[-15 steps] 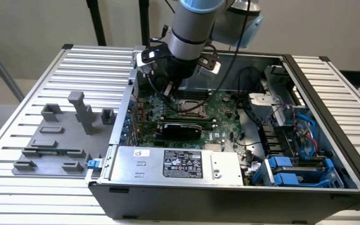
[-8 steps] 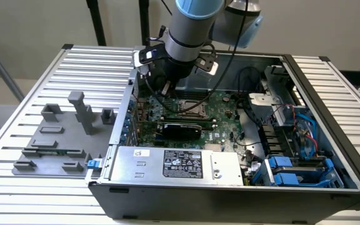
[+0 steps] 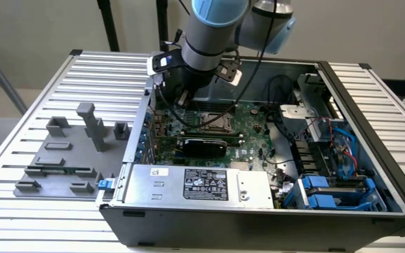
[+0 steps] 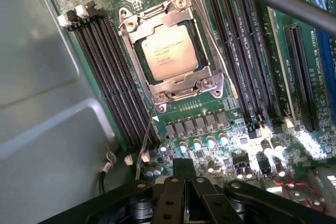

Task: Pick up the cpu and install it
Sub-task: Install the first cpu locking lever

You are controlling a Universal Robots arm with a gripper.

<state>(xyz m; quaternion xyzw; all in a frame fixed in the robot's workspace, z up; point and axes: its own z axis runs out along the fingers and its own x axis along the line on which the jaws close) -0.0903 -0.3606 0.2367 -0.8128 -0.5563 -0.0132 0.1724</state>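
Exterior view, going left to right: a grey fixture plate with its plastic blocks sits on the slatted aluminium table, well off to the exterior view's left of the CPU socket. Next up is the open PC case, with the socket sitting on the green motherboard inside it. The robot arm comes down into the case, and the gripper hangs just to the exterior view's left of the socket, a little above the board. The power supply is on the camera side of the socket, and the blue drive bays are well off to the exterior view's right of it.

Wrist view is where it gets clear: the cpu lies flat in the socket, silvery top up, with the metal frame hugging its edges. Black memory slots run along both sides of the socket. A thin metal lever runs from the socket's corner out toward the gripper. The gripper's fingers are pinched together with nothing between them, and they're apart from the socket, not touching the cpu. A black cable crosses on the socket's far side.
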